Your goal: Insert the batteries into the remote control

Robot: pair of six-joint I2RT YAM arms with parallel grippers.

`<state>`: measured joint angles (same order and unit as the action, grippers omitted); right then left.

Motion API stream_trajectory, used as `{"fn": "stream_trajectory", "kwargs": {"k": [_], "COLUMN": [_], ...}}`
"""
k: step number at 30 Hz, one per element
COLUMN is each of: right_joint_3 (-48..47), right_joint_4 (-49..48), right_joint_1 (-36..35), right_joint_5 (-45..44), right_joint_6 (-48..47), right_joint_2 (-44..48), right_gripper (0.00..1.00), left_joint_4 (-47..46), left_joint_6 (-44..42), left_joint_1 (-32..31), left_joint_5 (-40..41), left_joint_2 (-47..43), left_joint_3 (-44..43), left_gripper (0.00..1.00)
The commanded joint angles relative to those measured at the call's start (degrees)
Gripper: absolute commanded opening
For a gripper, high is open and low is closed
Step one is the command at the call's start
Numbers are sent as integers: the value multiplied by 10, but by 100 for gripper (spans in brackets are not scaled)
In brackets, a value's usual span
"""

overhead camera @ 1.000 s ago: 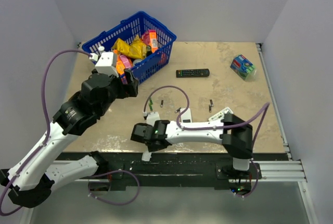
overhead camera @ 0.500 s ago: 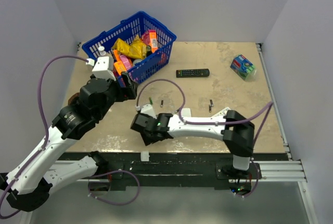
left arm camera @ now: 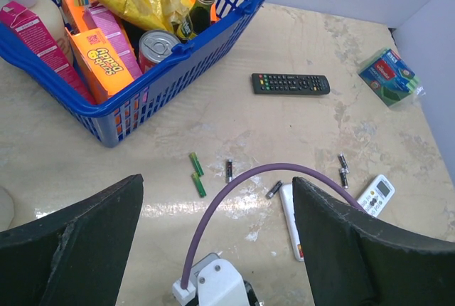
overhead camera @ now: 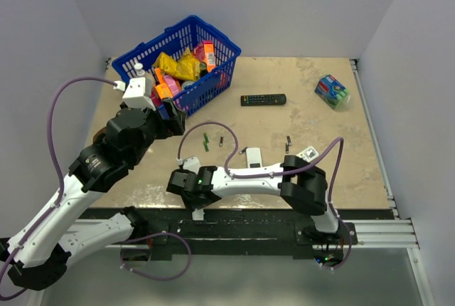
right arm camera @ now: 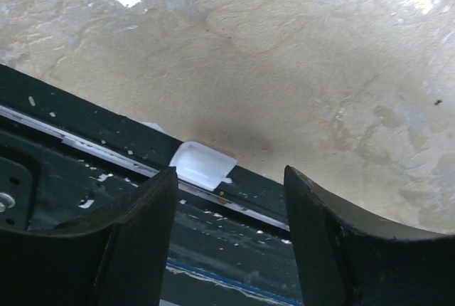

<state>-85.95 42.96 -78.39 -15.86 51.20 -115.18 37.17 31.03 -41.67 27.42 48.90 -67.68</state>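
While my right gripper (right arm camera: 227,176) hangs over the near edge of the table (right arm camera: 298,71), its jaws stand partly apart and grip nothing. A small white piece (right arm camera: 202,164) lies below the gap, where the tabletop meets the black rail (right arm camera: 85,171); I cannot tell whether either finger touches it. My left gripper (left arm camera: 215,185) is spread wide and empty, raised above the table near the blue basket (left arm camera: 234,43).

The remote (left arm camera: 290,210), slim and white with red at its near end, lies flat on the table, apart from both grippers. Loose batteries (left arm camera: 195,163) lie around it. Two green ones are nearly end to end to its left, with a dark one (left arm camera: 229,171) next to them. Another dark one (left arm camera: 274,189) is just beside the remote's far end. A dark pair (left arm camera: 343,161) lies to its right, near a second white remote (left arm camera: 375,193). A black remote (left arm camera: 290,83) lies farther back.
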Motion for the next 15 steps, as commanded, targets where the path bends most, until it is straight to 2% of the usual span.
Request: {"fn": "stream_trajectory", "kwargs": {"k": [1,7,15], "right_joint_3": [-38,-54,-65], "right_joint_4": [10,18,48], "right_joint_1": [-19,-29,-39], "right_joint_5": [1,-14,-63], "right_joint_6": [44,85,139], "right_joint_2": [-16,-42,-64], "right_gripper": [65,65,60], "left_joint_4": [-14,-24,-32], "left_joint_6": [-7,-25,-31], "left_joint_1": [-1,-3,-24], "left_joint_5": [3,-4,-1], "left_joint_2": [-11,-20,-27], "left_joint_3": [-3,8,18], "left_gripper": [89,90,90]}}
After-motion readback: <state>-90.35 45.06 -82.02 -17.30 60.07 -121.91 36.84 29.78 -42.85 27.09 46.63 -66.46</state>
